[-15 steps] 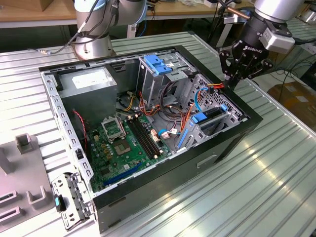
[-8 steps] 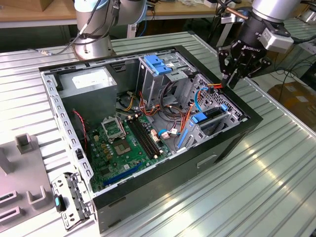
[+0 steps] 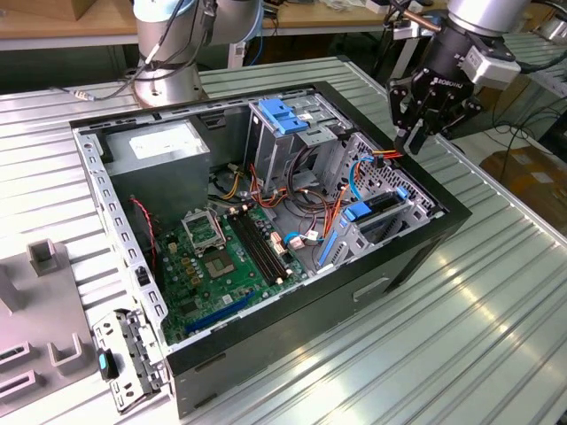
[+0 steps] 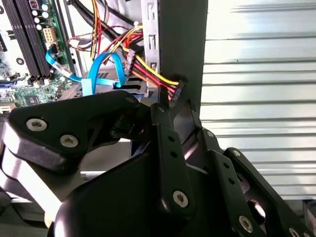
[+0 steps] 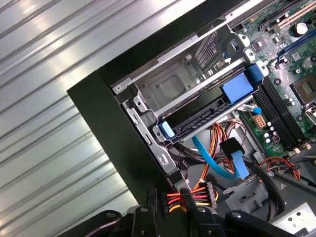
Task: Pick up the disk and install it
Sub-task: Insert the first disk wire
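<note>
The disk (image 3: 383, 205) lies flat in the lower drive bay at the open computer case's corner on the exterior view's right, blue rails along its sides. In the first wrist view the disk (image 5: 202, 118) shows edge-on as a dark slab between blue tabs. My gripper (image 3: 413, 140) hangs just above that corner of the case. Its black fingers (image 4: 165, 123) are still part open at the black connector (image 4: 177, 90) of a red, yellow and black power cable. That cable bundle (image 5: 190, 197) runs between the fingertips in the first wrist view.
The black case (image 3: 416, 257) lies open on a ribbed metal table (image 3: 496, 336). Inside are the motherboard (image 3: 213, 266), a grey power supply box (image 3: 159, 146), an upright cage with a blue handle (image 3: 282, 115) and loose blue data cables (image 5: 217, 163). Grey fixtures (image 3: 44, 257) stand at the exterior view's left.
</note>
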`<state>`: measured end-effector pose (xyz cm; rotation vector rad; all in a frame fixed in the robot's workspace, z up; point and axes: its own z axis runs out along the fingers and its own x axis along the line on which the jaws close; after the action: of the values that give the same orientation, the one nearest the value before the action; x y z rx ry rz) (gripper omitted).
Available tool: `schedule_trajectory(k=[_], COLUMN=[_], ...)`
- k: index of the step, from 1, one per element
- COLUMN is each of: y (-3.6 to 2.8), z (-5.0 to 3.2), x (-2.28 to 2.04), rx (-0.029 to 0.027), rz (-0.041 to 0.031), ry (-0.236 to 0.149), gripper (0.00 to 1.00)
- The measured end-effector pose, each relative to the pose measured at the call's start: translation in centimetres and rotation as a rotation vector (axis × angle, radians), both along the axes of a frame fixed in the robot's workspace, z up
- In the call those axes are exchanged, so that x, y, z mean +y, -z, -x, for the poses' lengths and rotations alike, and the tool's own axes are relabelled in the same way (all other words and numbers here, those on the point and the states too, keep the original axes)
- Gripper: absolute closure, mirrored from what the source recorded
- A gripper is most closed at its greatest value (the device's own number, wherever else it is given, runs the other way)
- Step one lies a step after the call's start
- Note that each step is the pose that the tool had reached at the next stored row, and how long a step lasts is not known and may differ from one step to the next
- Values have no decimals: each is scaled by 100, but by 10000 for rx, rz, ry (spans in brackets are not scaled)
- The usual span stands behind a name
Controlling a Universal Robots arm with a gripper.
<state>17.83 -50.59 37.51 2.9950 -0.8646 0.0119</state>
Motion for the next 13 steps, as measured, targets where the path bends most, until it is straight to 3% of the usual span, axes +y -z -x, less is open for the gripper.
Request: schedule_trajectory(k=[1,2,3,4,8,13], y=[26,77,96,102,102,102], z=[-5,-3,1,21,23,62], x=[9,17,17,16,16,16], rx=[-22,-100,-169,-304,-307,-351], rz=[7,9,9,13,12,14], ry=[-37,-450,-550,-648,-655,-658], gripper=[67,67,67,67,67,67])
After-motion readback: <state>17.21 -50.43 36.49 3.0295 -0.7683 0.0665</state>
